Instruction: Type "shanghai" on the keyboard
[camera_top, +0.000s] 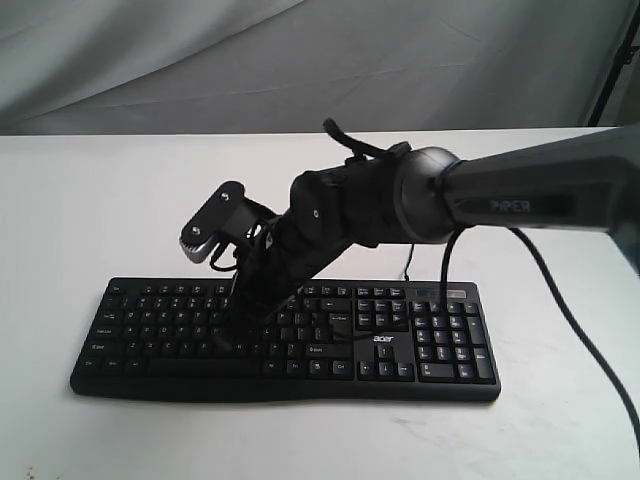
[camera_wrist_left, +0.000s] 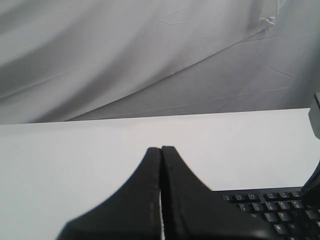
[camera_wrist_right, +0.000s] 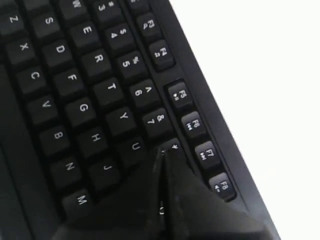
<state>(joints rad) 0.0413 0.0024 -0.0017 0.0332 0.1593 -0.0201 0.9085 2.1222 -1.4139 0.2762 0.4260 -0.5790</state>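
Observation:
The black keyboard (camera_top: 330, 360) lies along the front of the white table, its "acer" logo (camera_top: 385, 340) beside the number pad. My right arm reaches in from the right and slants down over the letter keys. The right gripper (camera_top: 235, 325) is shut and holds nothing. In the right wrist view its tips (camera_wrist_right: 162, 152) rest at the edge of the 8 key (camera_wrist_right: 172, 146), just beside U (camera_wrist_right: 134, 146); the keys under the fingers are hidden. The left gripper (camera_wrist_left: 161, 148) is shut and empty, above bare table off the keyboard's corner (camera_wrist_left: 280, 210). It does not show in the exterior view.
A white table (camera_top: 100, 200) carries the keyboard, with a grey cloth backdrop (camera_top: 300, 60) behind. A black cable (camera_top: 570, 320) from the right arm hangs over the table on the right. A thin black cable (camera_top: 408, 262) rises behind the keyboard.

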